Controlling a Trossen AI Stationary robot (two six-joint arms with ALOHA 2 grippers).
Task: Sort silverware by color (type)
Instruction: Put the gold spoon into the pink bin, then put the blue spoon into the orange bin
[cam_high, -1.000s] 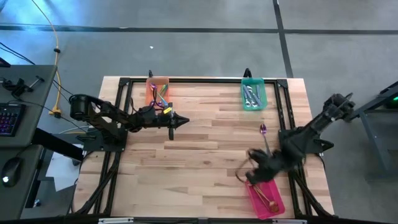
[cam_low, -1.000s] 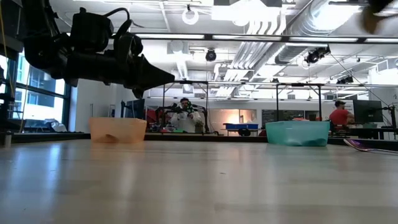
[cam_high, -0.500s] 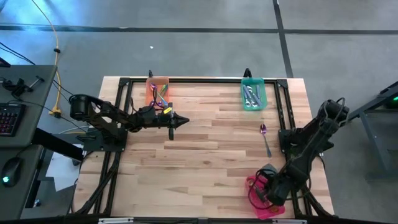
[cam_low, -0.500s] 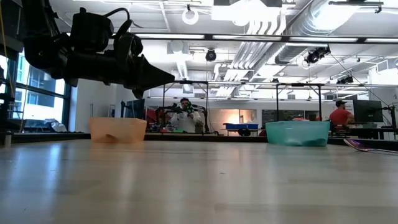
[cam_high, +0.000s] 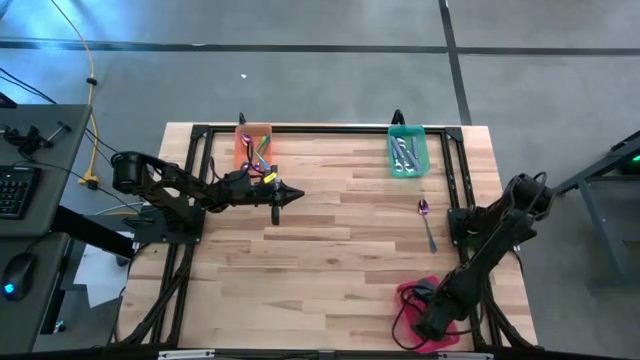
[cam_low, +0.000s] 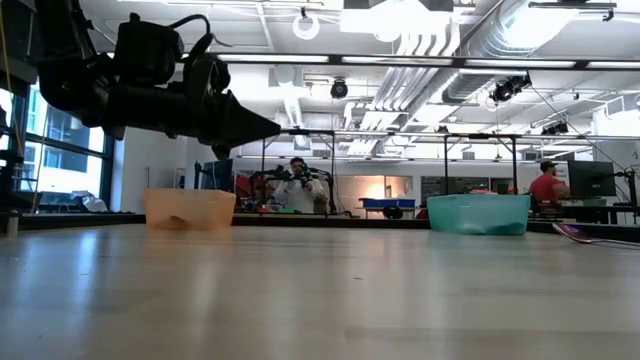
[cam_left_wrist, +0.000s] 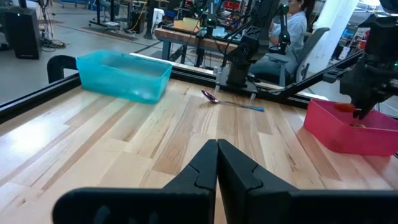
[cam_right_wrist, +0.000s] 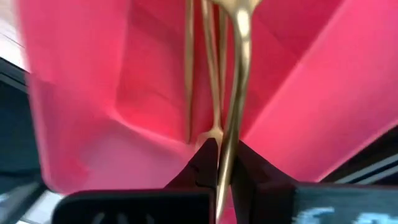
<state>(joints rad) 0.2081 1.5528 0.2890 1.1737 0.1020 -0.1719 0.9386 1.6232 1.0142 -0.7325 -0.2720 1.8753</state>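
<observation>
Nearest the front edge of the table (cam_high: 330, 260), the right gripper (cam_right_wrist: 219, 163) hangs inside the pink tray (cam_high: 412, 296), its fingers (cam_right_wrist: 202, 163) pinching a gold spoon (cam_right_wrist: 236, 74) whose slim handle runs down between them; three more gold pieces (cam_right_wrist: 198, 62) lie on the tray floor just beyond. Farther back, one purple-tinted spoon (cam_high: 426, 222) lies loose on the bare wood beside the right arm's base, bowl toward the far side; the left wrist view shows the same spoon (cam_left_wrist: 231, 102) between the teal and pink trays. At mid-table the left gripper (cam_high: 285, 195) hovers idle above the wood, its fingers (cam_left_wrist: 205, 163) pressed together with nothing between them. Along the far edge stand the orange tray (cam_high: 246, 134), holding iridescent pieces (cam_high: 260, 156), and the teal tray (cam_high: 392, 143), holding silver pieces (cam_high: 404, 155). Judged risks: the grip sits low on a thin, smooth handle, so the gold spoon could pivot or snag on release and end up propped against the tray wall or tipped over its rim; the light tray, near the table edge, could also be nudged by the arm. Compared with half a second earlier, the right arm has folded farther down over the pink tray, while the left arm and the loose spoon are unchanged.
</observation>
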